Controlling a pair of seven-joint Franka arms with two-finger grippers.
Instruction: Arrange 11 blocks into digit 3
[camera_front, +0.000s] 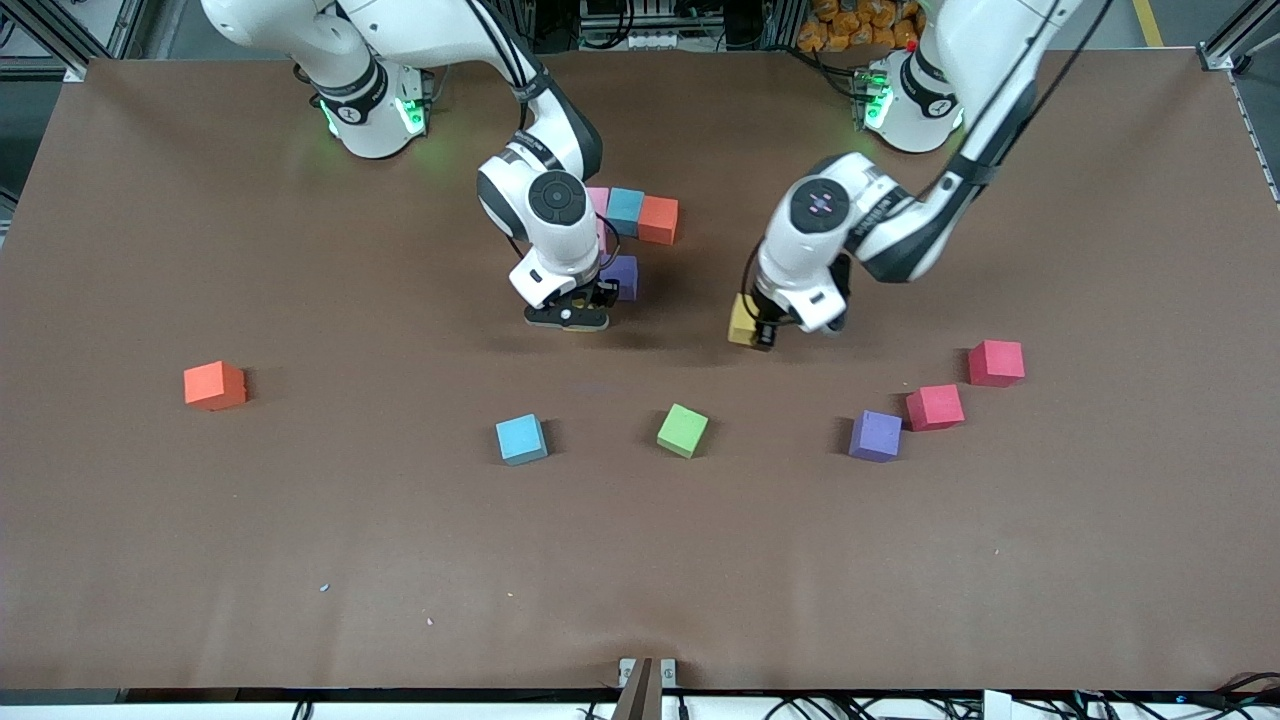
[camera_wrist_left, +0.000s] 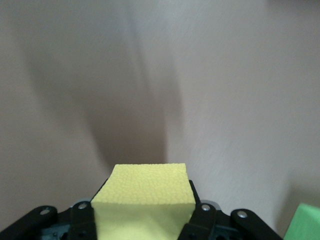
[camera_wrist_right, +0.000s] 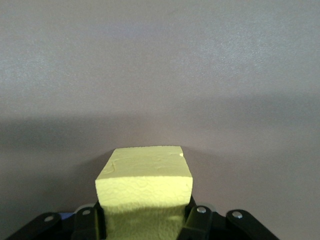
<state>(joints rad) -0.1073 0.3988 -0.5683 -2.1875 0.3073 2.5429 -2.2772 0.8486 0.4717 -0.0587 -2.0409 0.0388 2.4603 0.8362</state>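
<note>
- Over the middle of the brown table, my left gripper is clamped on a small yellow foam cube, and my right gripper is clamped on a second yellow foam cube.
- The front view shows the left gripper's cube at the fingertips, but the right gripper's cube is almost wholly hidden under that hand; only the right wrist view shows it squeezed between the dark fingers.
- The left wrist view shows its cube between its dark fingers, with a corner of the green foam cube at the picture's edge.
- The started figure sits near the arm bases, partly covered by my right arm: a pink foam cube, a blue foam cube and an orange foam cube in a touching row, and a purple foam cube nearer to the front camera.
- Loose cubes lie nearer to the front camera: another orange foam cube toward the right arm's end, then another blue foam cube and the green cube.
- Toward the left arm's end, another purple foam cube sits close to a red-pink foam cube; a second red-pink foam cube sits near it.
</note>
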